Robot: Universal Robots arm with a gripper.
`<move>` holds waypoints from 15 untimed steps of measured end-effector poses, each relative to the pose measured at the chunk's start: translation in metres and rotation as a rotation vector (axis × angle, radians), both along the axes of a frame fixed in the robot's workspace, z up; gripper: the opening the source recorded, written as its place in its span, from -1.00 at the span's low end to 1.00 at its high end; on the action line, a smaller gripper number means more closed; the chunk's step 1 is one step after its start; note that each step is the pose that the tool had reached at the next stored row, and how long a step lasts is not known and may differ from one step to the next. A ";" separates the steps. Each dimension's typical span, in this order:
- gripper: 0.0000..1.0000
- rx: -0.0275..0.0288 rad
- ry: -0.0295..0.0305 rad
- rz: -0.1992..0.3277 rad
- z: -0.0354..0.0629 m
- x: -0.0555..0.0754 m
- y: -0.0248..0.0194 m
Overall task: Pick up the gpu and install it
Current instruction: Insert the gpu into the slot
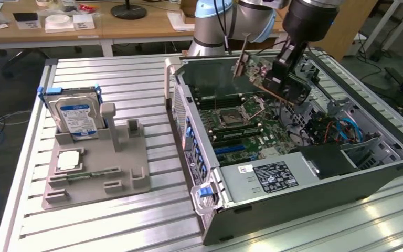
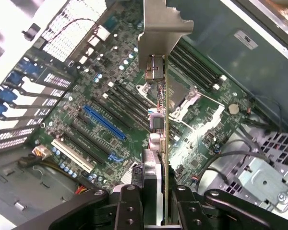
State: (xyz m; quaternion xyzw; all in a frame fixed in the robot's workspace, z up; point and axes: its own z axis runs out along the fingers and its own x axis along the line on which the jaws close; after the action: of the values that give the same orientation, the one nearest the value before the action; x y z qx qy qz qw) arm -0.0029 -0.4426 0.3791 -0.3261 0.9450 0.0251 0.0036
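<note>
The hand (image 2: 159, 203) is closed partway on the gpu (image 2: 159, 33), clamping its edge and holding it in the air over the open computer case (image 1: 314, 205). The card's long axis runs away from the hand, bracket farthest out. The blue slot (image 2: 103, 122) lies below, off to one side and skewed to the card, with open room above it.

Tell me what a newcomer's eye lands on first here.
The end effector grips the gpu, tilted in the air over the open computer case on the exterior view's right. On that view's left, a hard drive with a blue-white label stands upright in a grey stand.
</note>
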 end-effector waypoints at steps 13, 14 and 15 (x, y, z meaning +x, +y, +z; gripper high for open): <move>-0.44 0.0000 0.0000 0.164 -0.0001 -0.001 0.0000; -0.44 -0.0001 0.0000 0.177 0.0000 -0.001 0.0000; -0.44 -0.0001 0.0000 0.189 0.0000 -0.001 0.0000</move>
State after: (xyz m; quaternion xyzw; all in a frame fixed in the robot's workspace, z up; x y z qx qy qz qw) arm -0.0037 -0.4426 0.3791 -0.4138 0.9100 0.0253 0.0012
